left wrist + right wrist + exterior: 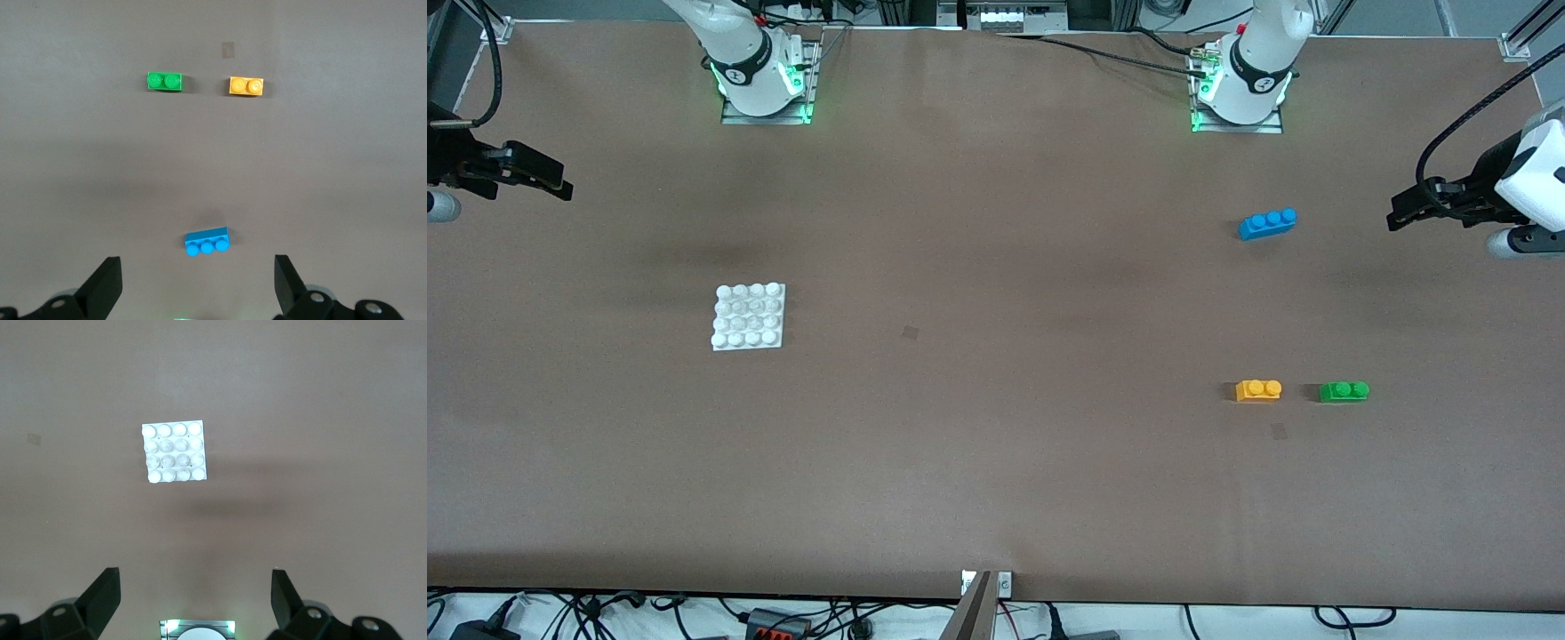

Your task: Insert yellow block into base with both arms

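Front view: nothing gripped yet, left gripper [1396,216] and right gripper [560,184] both spread wide, raised at table ends; next, I judge, left arm drops onto yellow block [1258,389] beside green brick [1344,391], w/ base [749,316] waiting near right arm's end.

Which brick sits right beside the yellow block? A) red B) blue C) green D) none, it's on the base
C: the green brick lies beside the yellow block, toward the left arm's end of the table, with a gap between them; the blue brick is farther from the front camera, and the base has nothing on it.
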Motion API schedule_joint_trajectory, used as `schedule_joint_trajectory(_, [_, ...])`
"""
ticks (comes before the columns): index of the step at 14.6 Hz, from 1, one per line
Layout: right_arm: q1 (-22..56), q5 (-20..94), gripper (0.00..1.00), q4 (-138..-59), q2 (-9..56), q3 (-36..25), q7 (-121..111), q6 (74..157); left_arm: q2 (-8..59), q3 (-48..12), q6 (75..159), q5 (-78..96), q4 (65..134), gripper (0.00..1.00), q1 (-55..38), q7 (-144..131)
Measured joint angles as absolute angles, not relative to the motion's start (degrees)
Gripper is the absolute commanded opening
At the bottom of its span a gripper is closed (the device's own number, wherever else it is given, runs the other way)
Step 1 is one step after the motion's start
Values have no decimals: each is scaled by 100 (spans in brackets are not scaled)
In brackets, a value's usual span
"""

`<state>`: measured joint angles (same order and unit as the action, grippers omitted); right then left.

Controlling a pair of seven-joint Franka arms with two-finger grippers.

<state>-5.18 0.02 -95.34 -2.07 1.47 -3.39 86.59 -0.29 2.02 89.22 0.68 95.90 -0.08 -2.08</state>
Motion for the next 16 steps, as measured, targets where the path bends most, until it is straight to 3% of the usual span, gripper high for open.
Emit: schedule_joint_trajectory(16, [-470,-49,100,-9542,34,230,-519,8561,-29,217,8922,69,9590,100,-1,-208])
